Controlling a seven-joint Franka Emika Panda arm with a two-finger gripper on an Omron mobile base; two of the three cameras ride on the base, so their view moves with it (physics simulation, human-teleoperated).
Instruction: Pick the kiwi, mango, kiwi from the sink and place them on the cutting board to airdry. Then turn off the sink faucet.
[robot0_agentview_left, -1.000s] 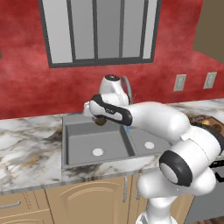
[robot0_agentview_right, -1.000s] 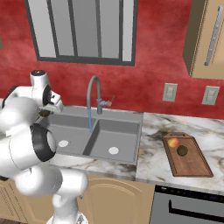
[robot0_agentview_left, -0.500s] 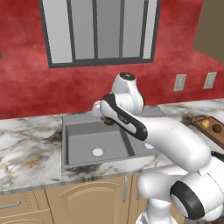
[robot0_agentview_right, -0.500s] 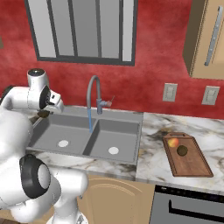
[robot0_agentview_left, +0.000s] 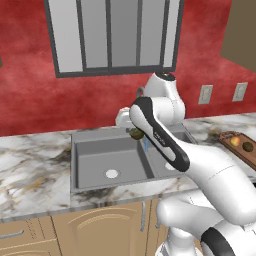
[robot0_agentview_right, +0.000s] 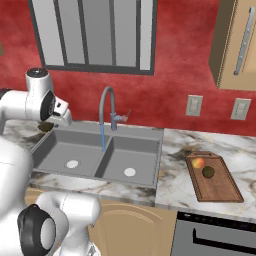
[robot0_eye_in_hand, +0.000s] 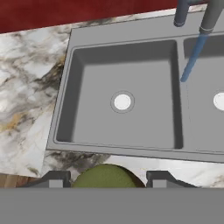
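Note:
My gripper (robot0_eye_in_hand: 107, 179) is shut on an olive-green kiwi (robot0_eye_in_hand: 107, 176), whose round top shows between the two fingertips. It hangs in the air above the left basin of the grey sink (robot0_eye_in_hand: 131, 127). The left base view shows the same kiwi (robot0_agentview_left: 135, 133) under the hand (robot0_agentview_left: 131, 131), and the right base view has it (robot0_agentview_right: 46, 127) at the sink's (robot0_agentview_right: 85, 150) left end. On the cutting board (robot0_agentview_right: 220, 186) lie the mango (robot0_agentview_right: 198, 162) and a darker kiwi (robot0_agentview_right: 208, 172). Water (robot0_agentview_right: 103, 137) runs from the faucet (robot0_agentview_right: 106, 106).
Marble counter (robot0_agentview_left: 30, 165) surrounds the sink (robot0_agentview_left: 95, 160). The cutting board (robot0_agentview_left: 239, 150) with the mango (robot0_agentview_left: 235, 141) and the dark kiwi (robot0_agentview_left: 247, 146) lies on the counter at the right. A red wall and a window stand behind. A white drain (robot0_eye_in_hand: 122, 102) sits in each basin.
The arm's links have swung and straightened. The hand with the kiwi has shifted a little to the right above the sink, still shut on the fruit.

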